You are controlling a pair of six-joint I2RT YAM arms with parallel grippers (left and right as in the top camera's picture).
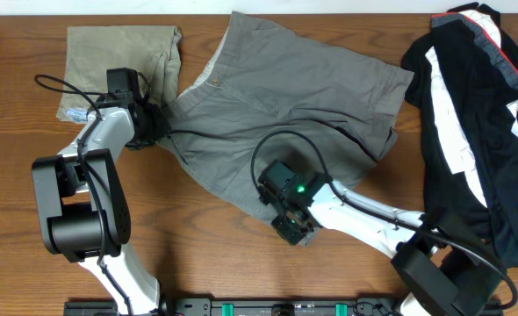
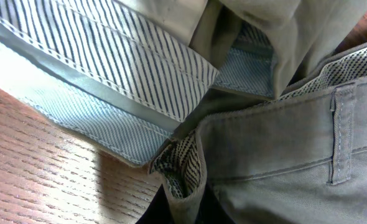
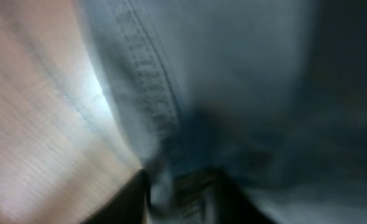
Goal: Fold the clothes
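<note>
Brown wood table (image 1: 206, 254) under me, with the grey shorts (image 1: 276, 105) spread crumpled across its middle, the khaki shorts (image 1: 110, 66) lying flat at the far left and the black top (image 1: 470, 132) heaped at the right edge.

My left gripper (image 1: 156, 127) is pressed together on the grey shorts' waistband (image 2: 277, 143), and the cloth bunches toward it. My right gripper (image 1: 292, 230) sits low at the near hem (image 3: 146, 81). That view is blurred, so I cannot tell whether it has the cloth.

I judge the step is getting two holds for the fold. To do it well, I should be sure of the hem hold, then lift both holds evenly so nothing drags.

Both arms reach in from the near side, wrists angled down to the cloth.
</note>
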